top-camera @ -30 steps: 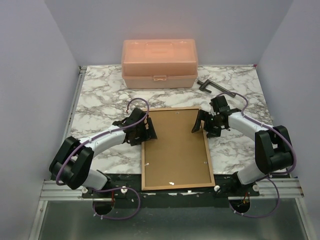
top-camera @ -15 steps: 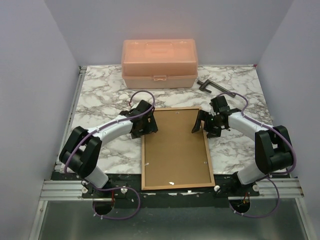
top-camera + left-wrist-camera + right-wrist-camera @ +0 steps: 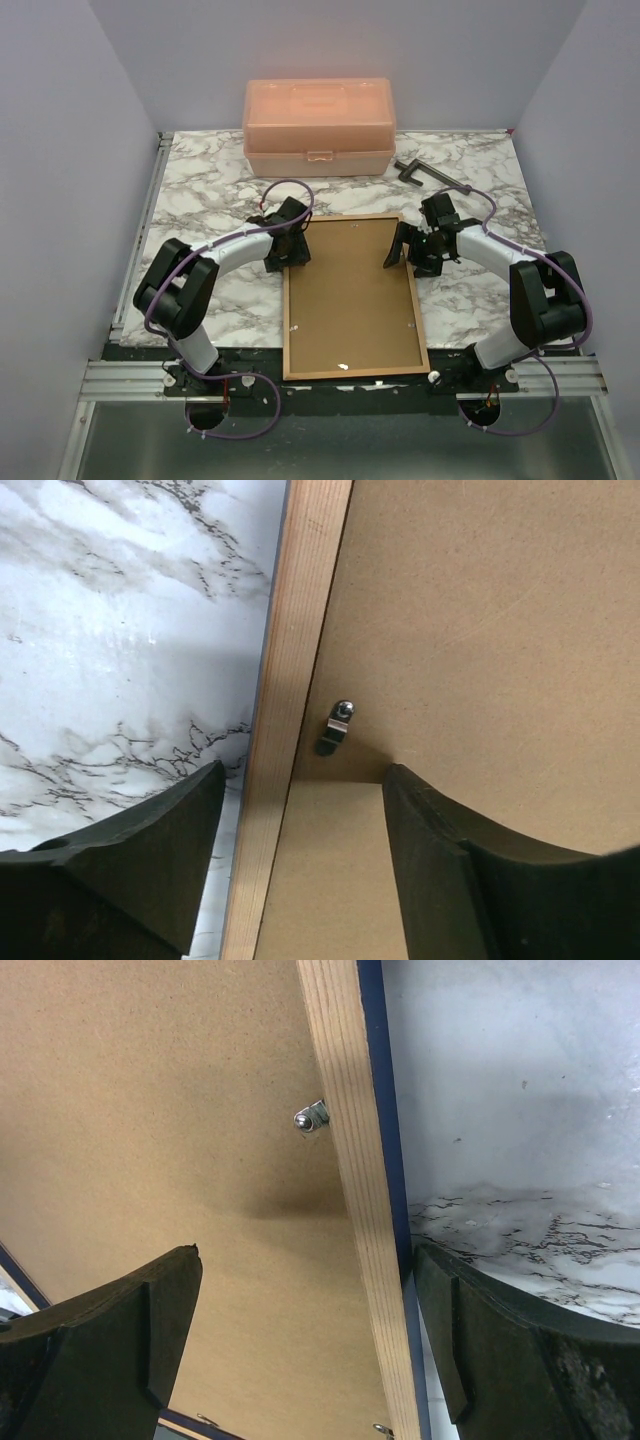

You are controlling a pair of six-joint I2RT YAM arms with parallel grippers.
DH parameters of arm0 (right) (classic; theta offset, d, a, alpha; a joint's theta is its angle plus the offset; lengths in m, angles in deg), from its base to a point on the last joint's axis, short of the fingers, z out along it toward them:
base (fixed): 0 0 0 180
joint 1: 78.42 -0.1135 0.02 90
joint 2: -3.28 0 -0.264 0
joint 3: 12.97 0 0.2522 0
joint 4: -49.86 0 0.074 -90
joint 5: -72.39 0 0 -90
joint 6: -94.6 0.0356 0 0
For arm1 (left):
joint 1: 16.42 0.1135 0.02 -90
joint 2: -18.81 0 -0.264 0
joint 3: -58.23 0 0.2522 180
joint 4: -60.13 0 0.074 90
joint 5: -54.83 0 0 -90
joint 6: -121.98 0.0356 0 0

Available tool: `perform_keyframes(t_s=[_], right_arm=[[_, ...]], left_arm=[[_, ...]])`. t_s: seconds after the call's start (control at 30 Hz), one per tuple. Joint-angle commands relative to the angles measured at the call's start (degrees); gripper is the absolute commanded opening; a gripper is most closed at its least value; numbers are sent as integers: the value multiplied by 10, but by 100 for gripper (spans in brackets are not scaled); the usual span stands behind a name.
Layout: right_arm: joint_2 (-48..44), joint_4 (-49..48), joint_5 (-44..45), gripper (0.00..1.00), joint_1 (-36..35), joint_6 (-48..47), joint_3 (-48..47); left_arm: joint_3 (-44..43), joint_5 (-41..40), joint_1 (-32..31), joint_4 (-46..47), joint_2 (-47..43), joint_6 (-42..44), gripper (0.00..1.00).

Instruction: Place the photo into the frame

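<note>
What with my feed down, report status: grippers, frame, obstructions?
Left gripper open, astride left rail of frame. Right gripper open, astride right rail. Frame face down, backing board clipped in; photo not seen.

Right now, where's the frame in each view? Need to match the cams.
Top external: the frame lies back up, mid-picture, reaching the table's near edge.
Left wrist: the frame's left rail runs top to bottom, left of centre.
Right wrist: its right rail runs top to bottom, just right of centre.
Shared landmark: the brown backing board inside the frame, in all three views.
</note>
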Motion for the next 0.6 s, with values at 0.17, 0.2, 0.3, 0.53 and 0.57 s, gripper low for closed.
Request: perform_keyframes(t_s=[0.17,0.2,0.3,0.53,0.57], right_arm=[[-1,4,-16,95,-4,-1,15],[-2,4,-17,95,-4,-1,16],[-2,3,-20,95,-4,-1,16],[-4,3,-20,95,-4,1,22],[-5,3,-20,95,-4,0,22]], left_arm=[[10,-21,11,21,17,9,41],[12,-21,12,23,16,9,36],[18,-21,16,31,16,11,26],[19,-12,21,45,19,26,28],[19,-10,21,46,18,28,38]])
